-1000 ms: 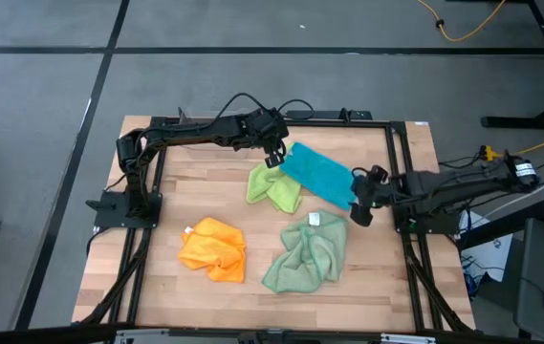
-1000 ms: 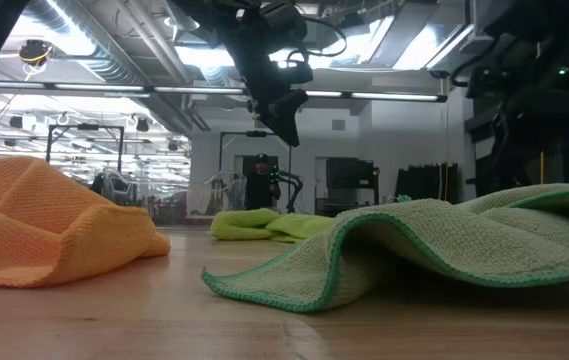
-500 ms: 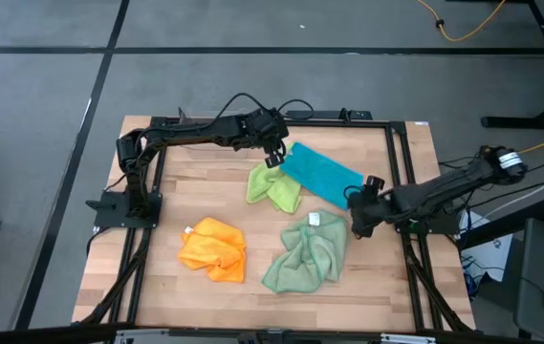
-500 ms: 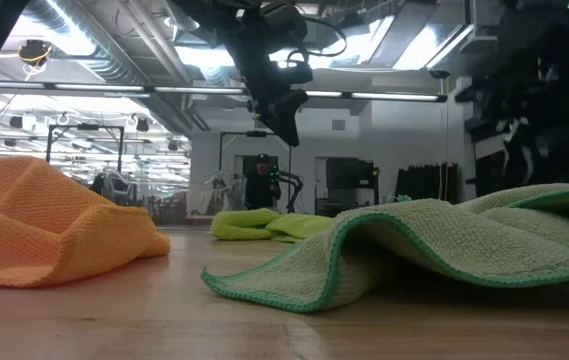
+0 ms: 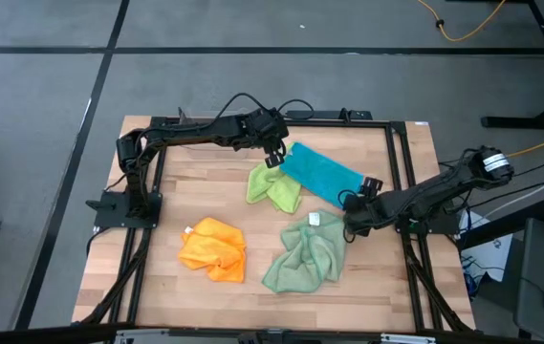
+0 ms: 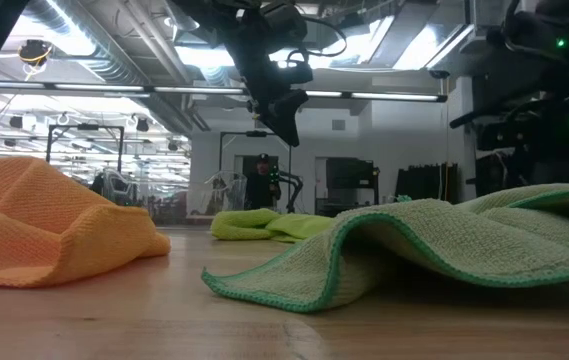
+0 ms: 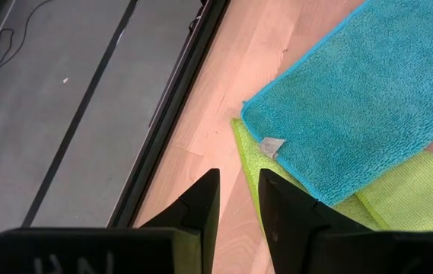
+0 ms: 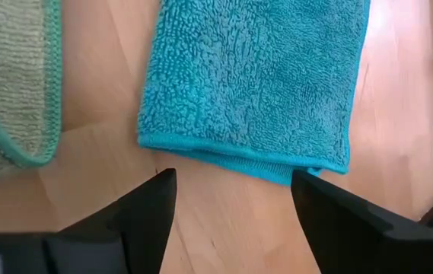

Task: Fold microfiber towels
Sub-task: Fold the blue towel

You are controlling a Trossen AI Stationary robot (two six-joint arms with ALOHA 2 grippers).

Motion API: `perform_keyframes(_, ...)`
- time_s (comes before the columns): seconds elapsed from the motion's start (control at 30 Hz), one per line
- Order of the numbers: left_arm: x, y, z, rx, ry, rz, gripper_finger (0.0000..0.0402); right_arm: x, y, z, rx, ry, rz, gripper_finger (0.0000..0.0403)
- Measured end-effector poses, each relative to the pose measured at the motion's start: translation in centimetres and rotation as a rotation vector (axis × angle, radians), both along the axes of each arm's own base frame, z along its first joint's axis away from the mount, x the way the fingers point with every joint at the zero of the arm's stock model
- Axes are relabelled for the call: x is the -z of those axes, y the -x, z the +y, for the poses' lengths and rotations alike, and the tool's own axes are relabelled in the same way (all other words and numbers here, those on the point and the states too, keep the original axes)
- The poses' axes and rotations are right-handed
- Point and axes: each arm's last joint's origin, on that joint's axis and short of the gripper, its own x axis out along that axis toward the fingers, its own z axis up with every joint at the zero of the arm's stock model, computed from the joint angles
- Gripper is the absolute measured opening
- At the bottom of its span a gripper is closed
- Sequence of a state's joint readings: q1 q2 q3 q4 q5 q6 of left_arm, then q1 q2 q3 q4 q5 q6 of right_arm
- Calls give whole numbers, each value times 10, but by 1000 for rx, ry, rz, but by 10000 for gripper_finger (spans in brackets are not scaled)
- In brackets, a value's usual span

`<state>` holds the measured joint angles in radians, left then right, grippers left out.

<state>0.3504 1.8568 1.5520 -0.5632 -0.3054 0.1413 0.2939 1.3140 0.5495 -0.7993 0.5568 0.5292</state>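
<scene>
Nubbly, looped-pile teal cloth [image 8: 254,84] with stitched hem, finer-weave matt sage cloth [image 8: 11,76] at left of frame, soft orange cloth [image 6: 54,225], smooth pale wood table [image 5: 214,186], matt dark fingers [image 7: 201,209], black metal frame [image 5: 401,172]

Readable text: none in any view.
Teal towel [image 7: 368,106] tag [image 7: 272,144]: small pale sewn label at the corner, blank as seen, no letters made out.
Sage towel [image 5: 305,253] tag [image 5: 315,219]: small white label on the edge, too small to read.
Orange towel [image 5: 214,248] tag [image 5: 187,230]: a pale speck at the corner, nothing legible.
Left wrist mount [image 7: 87,255]: faint raised marks on the dark housing, cut off by the frame edge, not decipherable.
Room behind table: no legible signs in the low view.
</scene>
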Motion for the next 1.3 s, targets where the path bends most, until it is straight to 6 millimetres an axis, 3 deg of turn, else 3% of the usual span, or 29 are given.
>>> perform_keyframes(0.33, 0, 0, 0, 0, 0, 0, 85, 0, -8, 1, -55, 2, -41, 261)
perform_keyframes(0.7, 0, 0, 0, 0, 1, 0, 85, 15, -22, 0, -157, 72, 14, 258)
perform_keyframes(1.3, 0, 0, 0, 0, 0, 0, 85, 6, -29, 11, -246, -15, 11, 129)
